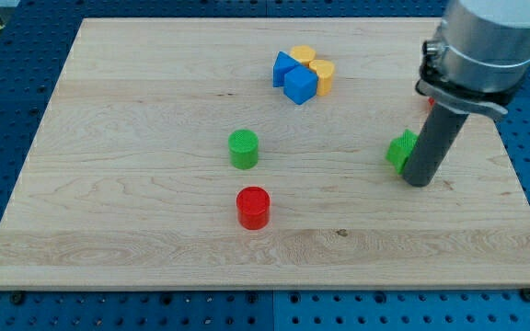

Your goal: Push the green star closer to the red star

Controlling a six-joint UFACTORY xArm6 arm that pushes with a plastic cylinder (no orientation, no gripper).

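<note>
My tip (418,181) rests on the board at the view's right. It is right against the right side of the green star (398,151), which the rod partly hides. A small red sliver (430,103), probably the red star, shows just above the green star at the rod's left edge. The arm covers the rest of it.
A green cylinder (243,149) stands near the board's middle, with a red cylinder (253,207) just below it. A cluster of blue blocks (293,77) and yellow blocks (316,66) sits at the top centre. The wooden board's (109,230) right edge is close to the rod.
</note>
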